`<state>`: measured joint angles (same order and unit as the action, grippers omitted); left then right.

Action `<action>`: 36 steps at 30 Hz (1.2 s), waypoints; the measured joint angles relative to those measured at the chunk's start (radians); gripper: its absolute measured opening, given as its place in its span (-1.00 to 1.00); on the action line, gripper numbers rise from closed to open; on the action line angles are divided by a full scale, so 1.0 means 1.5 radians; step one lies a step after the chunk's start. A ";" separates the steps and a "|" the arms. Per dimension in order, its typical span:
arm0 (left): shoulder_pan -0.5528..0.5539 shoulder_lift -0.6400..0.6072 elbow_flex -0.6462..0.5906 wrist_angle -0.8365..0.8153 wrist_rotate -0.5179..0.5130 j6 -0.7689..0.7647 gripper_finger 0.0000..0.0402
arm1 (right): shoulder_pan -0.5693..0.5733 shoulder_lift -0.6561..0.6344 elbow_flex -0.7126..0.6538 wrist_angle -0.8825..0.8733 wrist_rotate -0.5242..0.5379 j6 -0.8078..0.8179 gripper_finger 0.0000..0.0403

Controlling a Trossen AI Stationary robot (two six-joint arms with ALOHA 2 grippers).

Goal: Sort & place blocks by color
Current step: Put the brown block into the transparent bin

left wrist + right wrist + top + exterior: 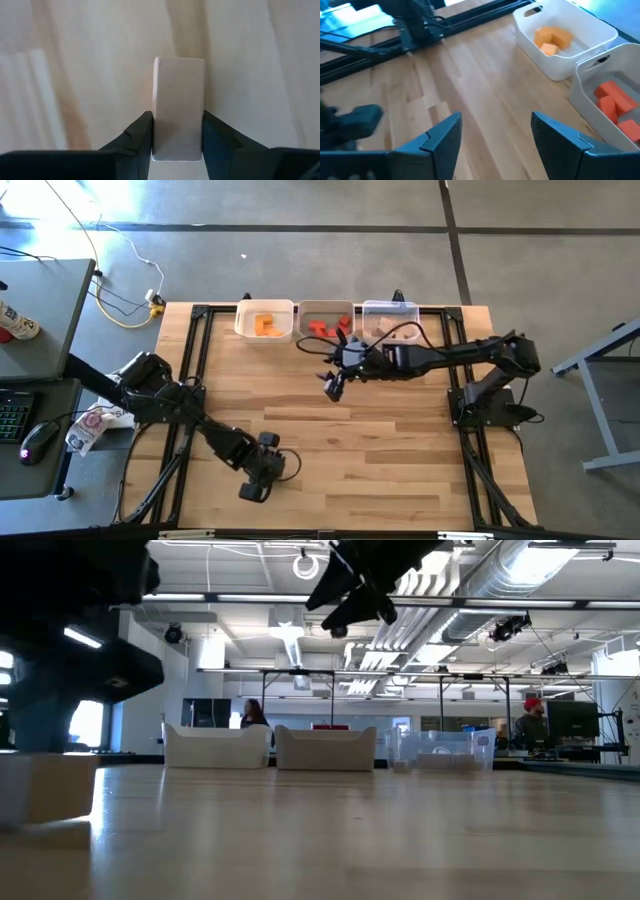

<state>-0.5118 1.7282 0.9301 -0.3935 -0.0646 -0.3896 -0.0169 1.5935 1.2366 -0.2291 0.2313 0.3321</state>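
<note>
Now the left gripper [177, 137] has its fingers pinching a pale wooden block [178, 107] sitting between them, likely to lift it off the counter [90, 75]. The right gripper [495, 135] waits with fingers spread and empty, the orange-block bin [555, 62] beyond them.

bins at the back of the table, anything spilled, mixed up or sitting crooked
Nothing stands out. The white plastic bin holds only orange blocks, the middle bin only red blocks, and the clear bin pale pieces. All three stand upright in a row. The one pale wooden block outside them is clamped in the left gripper.
</note>
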 joint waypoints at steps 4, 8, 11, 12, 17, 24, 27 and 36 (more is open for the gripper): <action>0.034 -0.019 -0.001 -0.005 -0.002 0.039 -0.47 | 0.018 -0.016 0.000 -0.012 0.000 0.005 0.11; 0.071 -0.043 -0.001 -0.006 -0.007 0.075 -0.48 | 0.034 -0.025 0.000 -0.027 0.000 0.006 0.11; 0.098 -0.059 -0.001 -0.009 -0.016 0.106 -0.46 | 0.044 -0.037 0.000 -0.042 -0.008 0.002 0.11; 0.107 -0.066 -0.001 -0.015 -0.021 0.115 -0.46 | 0.047 -0.041 0.000 -0.053 -0.015 0.002 0.11; 0.155 -0.092 -0.001 -0.014 -0.036 0.157 -0.46 | 0.065 -0.053 0.000 -0.078 -0.043 -0.020 0.11; 0.218 -0.117 -0.001 0.000 -0.061 0.205 -0.44 | 0.098 -0.053 0.000 -0.094 -0.088 -0.093 0.11; 0.239 -0.117 -0.001 0.017 -0.074 0.232 -0.44 | 0.115 -0.053 0.000 -0.094 -0.089 -0.141 0.11; 0.287 -0.117 -0.001 0.118 -0.075 0.259 -0.43 | 0.149 -0.050 0.000 -0.094 -0.085 -0.227 0.11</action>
<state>-0.0812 1.5524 0.9287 -0.2162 -0.1764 -0.0003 0.2066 1.5181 1.2366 -0.3697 0.1038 -0.0083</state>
